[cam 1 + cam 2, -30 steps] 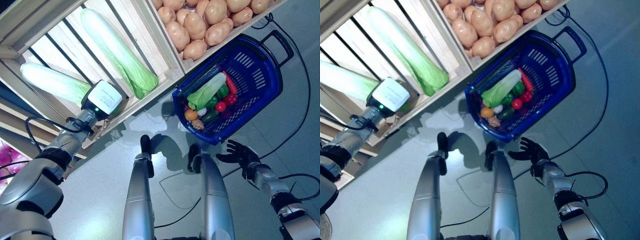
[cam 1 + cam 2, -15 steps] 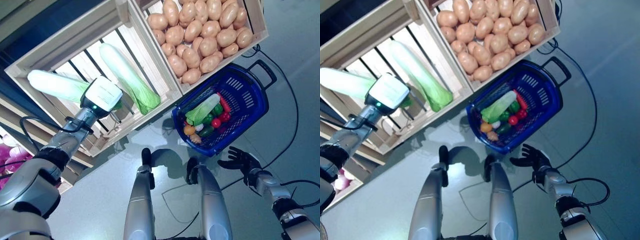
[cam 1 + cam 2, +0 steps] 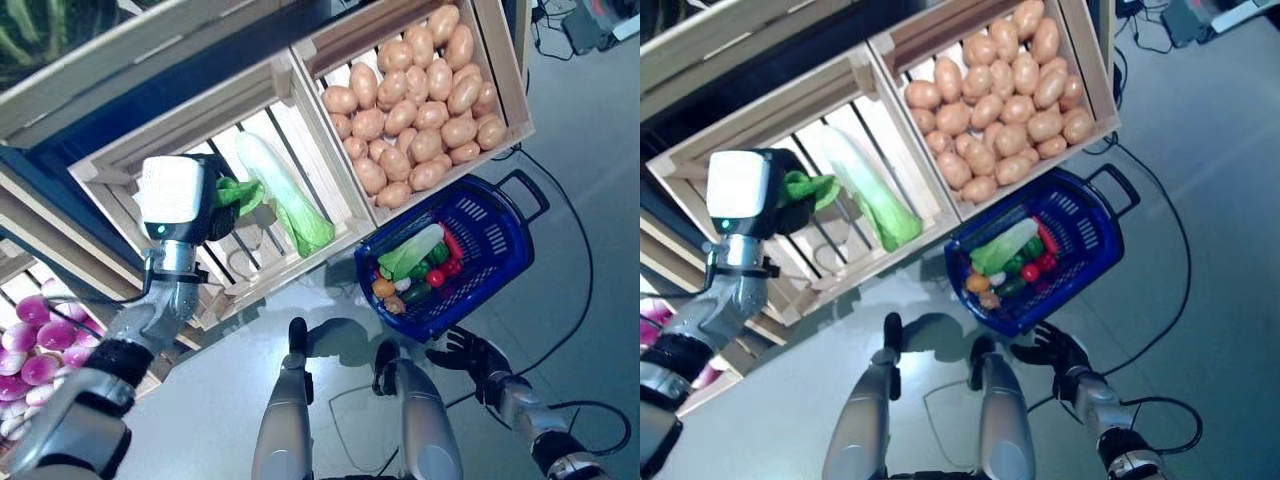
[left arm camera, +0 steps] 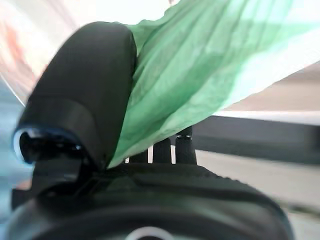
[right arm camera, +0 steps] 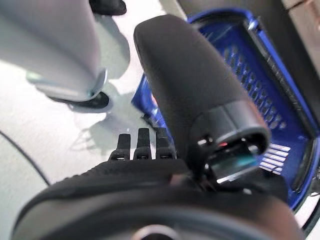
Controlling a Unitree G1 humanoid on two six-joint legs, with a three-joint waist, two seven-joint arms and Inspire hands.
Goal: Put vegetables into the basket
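My left hand (image 3: 210, 208) is in the stand's slatted crate, shut on the leafy end of a long green-and-white leafy vegetable (image 3: 240, 192). In the left wrist view the green leaves (image 4: 200, 65) lie against the thumb (image 4: 85, 100). The blue basket (image 3: 505, 262) stands on the floor below the stand. It holds a similar long leafy vegetable (image 3: 412, 250) and small red, green and orange vegetables. My right hand (image 3: 468, 353) is open just in front of the basket's near rim. The basket also shows in the right wrist view (image 5: 280, 115).
The wooden stand (image 3: 300, 75) with its crates rises behind and left of the basket. Another long leafy vegetable (image 3: 282, 192) lies in the crate right beside my left hand. The basket's black handle (image 3: 526, 186) points away from the stand.
The whole picture has shifted, so the camera has moved. My left hand now has the vegetable's leafy end in its fingers, raised off the slats. The right hand stays by the basket.
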